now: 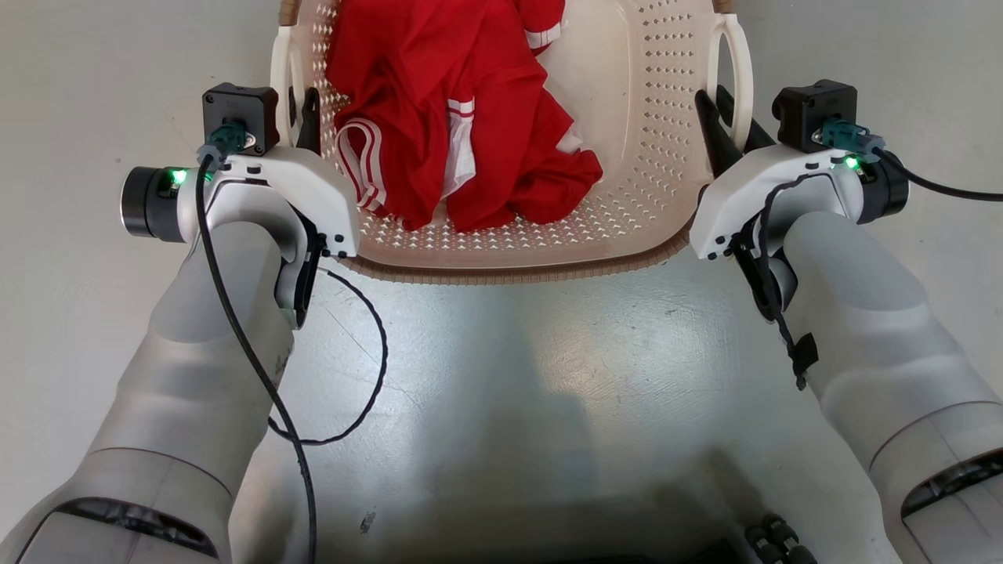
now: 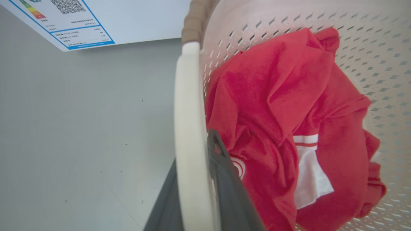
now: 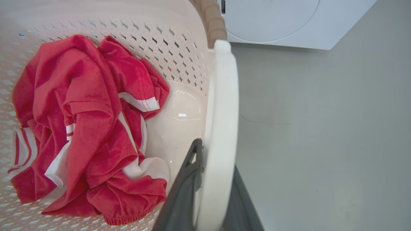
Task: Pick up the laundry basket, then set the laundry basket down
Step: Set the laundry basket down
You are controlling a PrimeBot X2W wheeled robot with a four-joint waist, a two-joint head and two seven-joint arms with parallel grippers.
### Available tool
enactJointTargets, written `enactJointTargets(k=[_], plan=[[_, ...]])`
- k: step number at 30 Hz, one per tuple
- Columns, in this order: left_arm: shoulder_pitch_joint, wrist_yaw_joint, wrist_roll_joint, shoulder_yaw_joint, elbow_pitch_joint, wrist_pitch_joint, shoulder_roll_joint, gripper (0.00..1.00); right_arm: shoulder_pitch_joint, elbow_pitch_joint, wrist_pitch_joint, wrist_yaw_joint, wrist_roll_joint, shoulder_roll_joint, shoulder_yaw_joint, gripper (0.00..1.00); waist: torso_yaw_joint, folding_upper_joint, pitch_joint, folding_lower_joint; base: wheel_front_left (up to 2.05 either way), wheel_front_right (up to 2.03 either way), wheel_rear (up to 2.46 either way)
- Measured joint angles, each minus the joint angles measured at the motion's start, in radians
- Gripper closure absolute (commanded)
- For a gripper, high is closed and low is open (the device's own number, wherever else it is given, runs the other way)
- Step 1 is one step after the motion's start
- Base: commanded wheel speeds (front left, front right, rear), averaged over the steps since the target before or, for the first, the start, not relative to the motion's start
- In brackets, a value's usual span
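The laundry basket (image 1: 627, 227), cream perforated plastic with a brown woven-look rim, lies at the top middle of the head view with red-and-white clothes (image 1: 462, 117) inside. My left gripper (image 1: 302, 117) is shut on its left white handle (image 2: 189, 122), one dark finger (image 2: 224, 186) inside the loop and the other outside. My right gripper (image 1: 725, 117) is shut on the right handle (image 3: 223, 106) in the same way, with a finger (image 3: 189, 173) on the basket side. I cannot tell whether the basket rests on the floor.
A white washing machine (image 3: 289, 22) stands just beyond the basket, its energy label (image 2: 64, 22) in the left wrist view. Grey floor (image 1: 517, 376) lies between me and the basket and on both sides. A black cable (image 1: 368, 368) hangs from my left arm.
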Motion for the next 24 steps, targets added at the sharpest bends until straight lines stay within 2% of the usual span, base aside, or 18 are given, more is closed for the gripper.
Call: enactJointTargets(k=[19,20,21,22,23,24], plan=[[-0.007,-0.022,0.063,0.058,0.022,0.000,-0.019,0.99,0.001,0.002,0.000,0.000,-0.001,0.001,-0.002,1.00,-0.004,0.0000,0.010,0.0000,0.00,0.00,0.00],[-0.007,-0.022,0.068,0.060,0.024,0.000,-0.019,0.67,0.001,0.003,0.000,0.000,-0.001,0.001,-0.004,0.71,-0.004,0.0000,0.011,-0.0001,0.00,0.00,0.00],[-0.007,-0.023,0.072,0.061,0.025,0.000,-0.020,0.67,0.001,0.006,0.000,0.000,-0.002,0.001,-0.004,0.58,-0.004,0.0000,0.012,-0.0001,0.00,0.00,0.00],[-0.009,-0.027,0.078,0.062,0.026,0.000,-0.019,0.37,0.001,0.009,0.000,0.006,-0.006,-0.001,-0.005,0.24,-0.004,0.0000,0.013,-0.0001,0.00,0.00,0.00],[-0.012,-0.031,0.081,0.063,0.026,0.000,-0.020,0.17,0.001,0.011,0.000,0.009,-0.009,0.000,-0.005,0.05,-0.003,0.0000,0.014,0.0000,0.00,0.00,0.00],[-0.016,-0.031,0.084,0.065,0.026,0.000,-0.022,0.17,0.000,0.011,0.000,0.009,-0.010,0.002,-0.006,0.00,-0.003,0.0000,0.014,-0.0001,0.00,0.00,0.00]])
